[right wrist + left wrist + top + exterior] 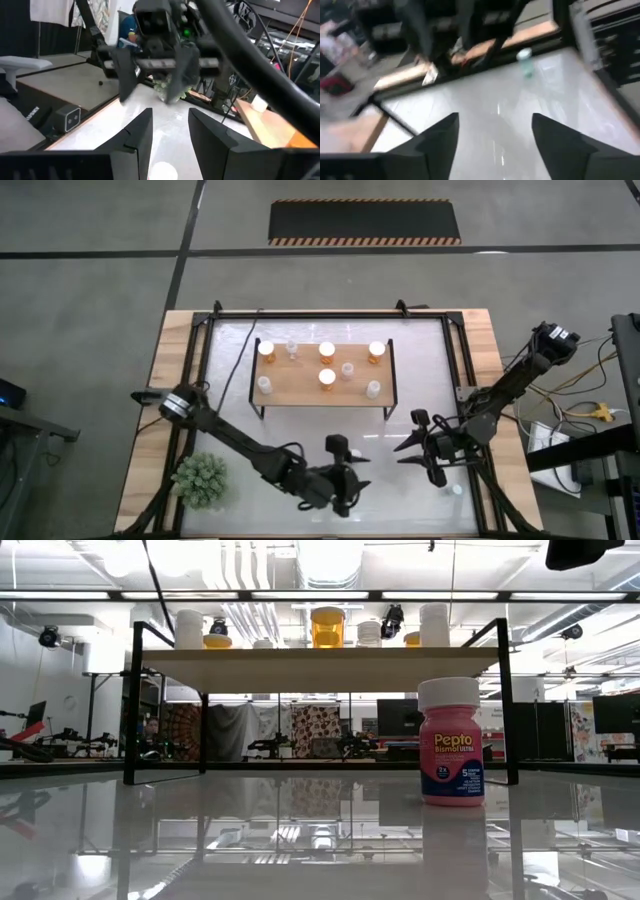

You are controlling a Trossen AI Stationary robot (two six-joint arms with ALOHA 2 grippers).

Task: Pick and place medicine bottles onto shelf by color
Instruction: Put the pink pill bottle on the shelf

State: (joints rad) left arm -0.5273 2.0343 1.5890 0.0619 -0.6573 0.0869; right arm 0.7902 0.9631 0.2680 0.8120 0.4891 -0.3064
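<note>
The light-wood shelf [325,375] stands at the table's far middle. On it stand orange bottles [326,350] and white or clear ones [347,370]. A pink white-capped bottle [452,745] stands upright on the table in front of the shelf. A small pale bottle [457,489] stands near the table's right edge and also shows in the left wrist view [524,60]. My left gripper [352,492] is open and empty above the near middle. My right gripper [408,452] is open, facing it from the right. A white round cap [162,172] shows below its fingers, untouched.
A green spiky plant [200,480] stands at the table's near left corner. The table top [300,435] is glossy, with a black frame and wooden borders. In the right wrist view, my left gripper [150,75] hangs close in front of my right fingers.
</note>
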